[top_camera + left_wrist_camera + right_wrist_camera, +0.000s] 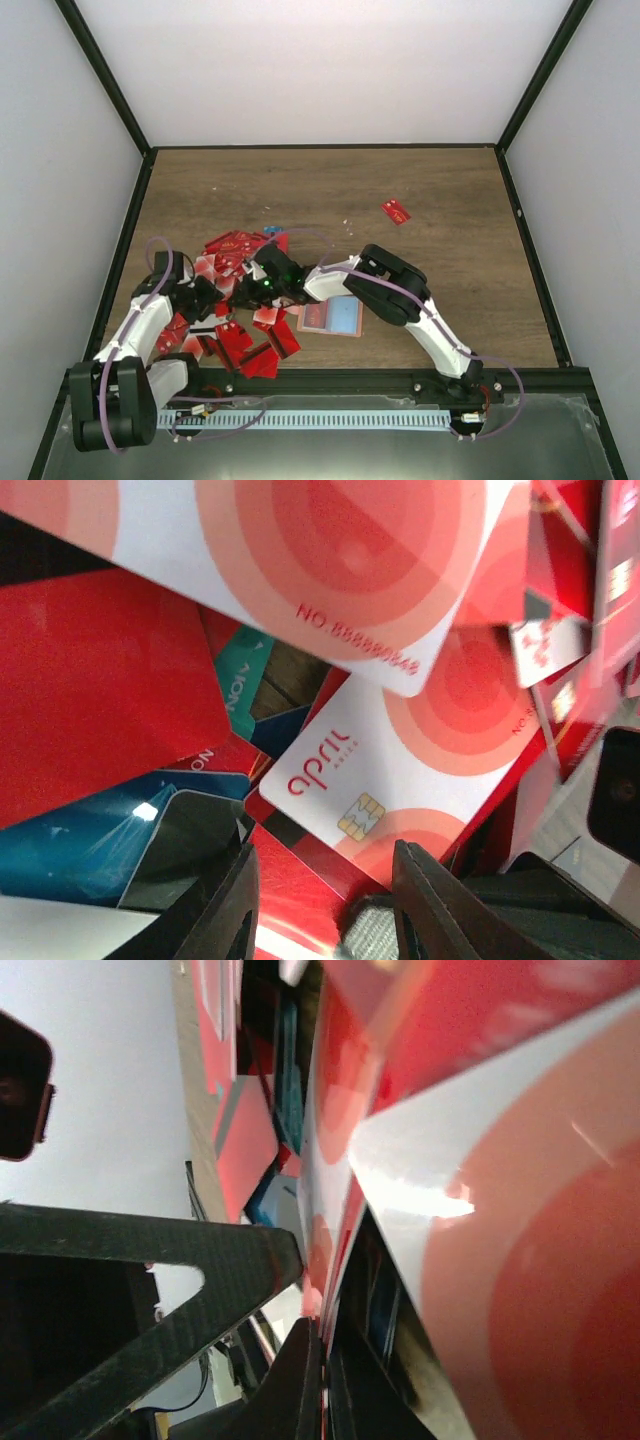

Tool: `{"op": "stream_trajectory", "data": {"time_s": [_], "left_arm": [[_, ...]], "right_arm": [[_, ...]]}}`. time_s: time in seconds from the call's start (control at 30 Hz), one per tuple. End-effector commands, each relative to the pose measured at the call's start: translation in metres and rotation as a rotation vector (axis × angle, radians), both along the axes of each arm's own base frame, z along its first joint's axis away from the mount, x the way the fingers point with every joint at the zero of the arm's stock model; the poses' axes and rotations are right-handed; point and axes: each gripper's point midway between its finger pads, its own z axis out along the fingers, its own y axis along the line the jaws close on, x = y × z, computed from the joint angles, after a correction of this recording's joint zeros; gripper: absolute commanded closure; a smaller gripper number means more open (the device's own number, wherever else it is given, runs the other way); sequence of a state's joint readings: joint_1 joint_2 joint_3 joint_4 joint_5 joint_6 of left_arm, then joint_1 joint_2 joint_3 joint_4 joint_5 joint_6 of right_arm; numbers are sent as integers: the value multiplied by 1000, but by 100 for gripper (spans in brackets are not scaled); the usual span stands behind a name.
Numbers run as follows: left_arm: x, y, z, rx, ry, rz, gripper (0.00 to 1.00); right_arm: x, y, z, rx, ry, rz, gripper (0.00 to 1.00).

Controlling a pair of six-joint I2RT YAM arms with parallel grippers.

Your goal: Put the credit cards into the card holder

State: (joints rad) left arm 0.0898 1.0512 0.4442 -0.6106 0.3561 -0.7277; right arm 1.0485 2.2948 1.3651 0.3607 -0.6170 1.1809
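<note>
Right jaws clamped on credit card [332,1190] edge; left jaws apart above pile [230,250]; card holder [338,320] just right.

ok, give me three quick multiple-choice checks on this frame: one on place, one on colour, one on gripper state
1. Where does the stray red card lie relative to the card pile?
A. Farther back and to the right, apart from it
B. Buried inside it
C. By the left arm's base

2. What colours does the open card holder show?
A. Green and black
B. Light blue and pink-red
C. All white

3. How is the right gripper set?
A. Wide open, holding nothing
B. Half open around a stack
C. Closed on a thin card

Answers: 1 A, the top view shows it alone on the bare table; 2 B, the top view shows both colours; 3 C, the wrist view shows the fingers pinched together on a card edge.
</note>
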Motion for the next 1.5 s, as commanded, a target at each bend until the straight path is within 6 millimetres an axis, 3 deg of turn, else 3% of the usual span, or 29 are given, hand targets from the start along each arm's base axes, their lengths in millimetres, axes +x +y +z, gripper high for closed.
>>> {"op": "stream_trajectory", "data": {"time_s": [0.0,0.53,0.9,1.2,1.47], "left_arm": [[-5,-7,6,-30,-12,-23,61],[11,-17,52,-47,-224,-79,54],[22,-40,92,-102,-437,-164,45],[26,-72,129,-244,-657,-258,44],[22,-98,138,-345,-728,-325,46]], "right_arm": [[-2,-15,4,-15,-5,-10,99],[-2,-95,37,-80,-116,-33,99],[9,-114,75,-83,-275,-36,99],[11,-124,110,96,-303,27,99],[19,-134,145,199,-316,37,99]]}}
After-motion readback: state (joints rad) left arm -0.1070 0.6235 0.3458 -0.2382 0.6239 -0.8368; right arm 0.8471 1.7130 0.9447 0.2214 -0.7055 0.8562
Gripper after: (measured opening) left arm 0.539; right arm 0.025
